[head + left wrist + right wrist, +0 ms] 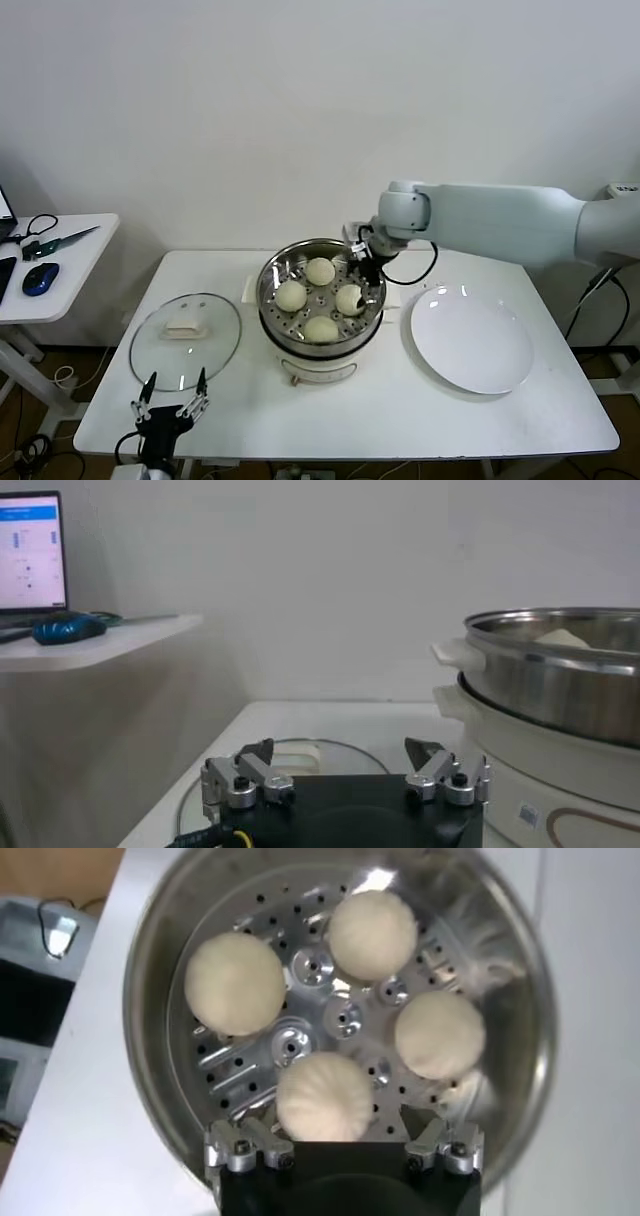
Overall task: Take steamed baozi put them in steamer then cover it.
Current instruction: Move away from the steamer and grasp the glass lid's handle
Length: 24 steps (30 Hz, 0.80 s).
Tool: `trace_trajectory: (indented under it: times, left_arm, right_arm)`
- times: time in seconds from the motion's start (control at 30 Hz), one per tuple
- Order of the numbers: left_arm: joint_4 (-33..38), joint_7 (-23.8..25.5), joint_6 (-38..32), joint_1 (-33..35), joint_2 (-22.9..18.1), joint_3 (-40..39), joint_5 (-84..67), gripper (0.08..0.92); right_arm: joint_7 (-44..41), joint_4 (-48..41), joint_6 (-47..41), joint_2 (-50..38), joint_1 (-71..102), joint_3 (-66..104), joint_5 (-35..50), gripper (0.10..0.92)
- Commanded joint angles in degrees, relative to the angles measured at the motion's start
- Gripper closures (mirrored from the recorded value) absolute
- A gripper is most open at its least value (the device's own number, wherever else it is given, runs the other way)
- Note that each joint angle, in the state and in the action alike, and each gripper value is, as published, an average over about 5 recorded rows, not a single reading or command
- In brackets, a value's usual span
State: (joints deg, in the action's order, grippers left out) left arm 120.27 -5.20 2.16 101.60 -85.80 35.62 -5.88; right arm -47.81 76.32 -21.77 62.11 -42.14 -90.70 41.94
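Four baozi [320, 299] sit in the steamer [272, 268] at the centre of the head view, spaced in a ring on the perforated tray so none crowds another. That looks like the full load. The plate [470, 340] at right centre lies bare, which fits: it appears to have been the source, and nothing is left on it to fetch.

The right tool [366, 272] hangs over the steamer's right rim, just above the bun on that side. In the right wrist view its fingers [240, 1148] stand spread on either side of the nearest bun [325, 1098], pinching nothing. The bun rests on the tray on its own, so this reads as a release. The arm reaches in from the right edge of the frame, a sensible line since the plate is on that side.

Down at the lower left of the head view, the left tool [170, 397] waits with its fingers spread wide, parked just short of the lid [185, 342]. The left wrist view shows both fingertips [258, 752] apart with the lid's glass rim beyond them. The lid lies flat on the surface [350, 420] left of the steamer, handle up, so it can be gripped from above.

My call: loading is done and covering is what remains. The left arm is the one placed for it. The risk is the right arm over the pot; it needs to clear before the lid comes across.
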Motion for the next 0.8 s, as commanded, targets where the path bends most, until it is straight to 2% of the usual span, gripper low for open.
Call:
trace_trajectory:
  times: [0.03, 0.2, 0.37, 0.6, 0.8]
  left_arm:
    - [-0.1, 0.0, 0.2, -0.1, -0.1, 0.0, 0.1, 0.177]
    - [0.8, -0.1, 0.9, 0.1, 0.4, -0.1, -1.0, 0.177]
    - [1.0, -0.5, 0.4, -0.3, 0.4, -0.3, -0.9, 0.177]
    - [1.6, -0.3, -0.7, -1.1, 2.0, 0.1, 0.7, 0.177]
    - [1.0, -0.2, 0.1, -2.9, 4.0, 0.8, 1.6, 0.177]
  right_arm:
    - [4.2, -0.3, 1.1, -9.6, -1.5, 14.6, 9.8, 0.203]
    - [24.0, 4.0, 0.3, -19.0, 14.5, 38.4, 9.1, 0.203]
    - [36.3, 8.7, 0.7, -26.8, 32.2, 58.1, 6.0, 0.203]
    - [38.8, 14.7, 7.7, -36.1, 67.3, 85.8, -3.4, 0.203]
    - [39.9, 19.4, 14.8, -29.9, 102.4, 118.5, -7.4, 0.203]
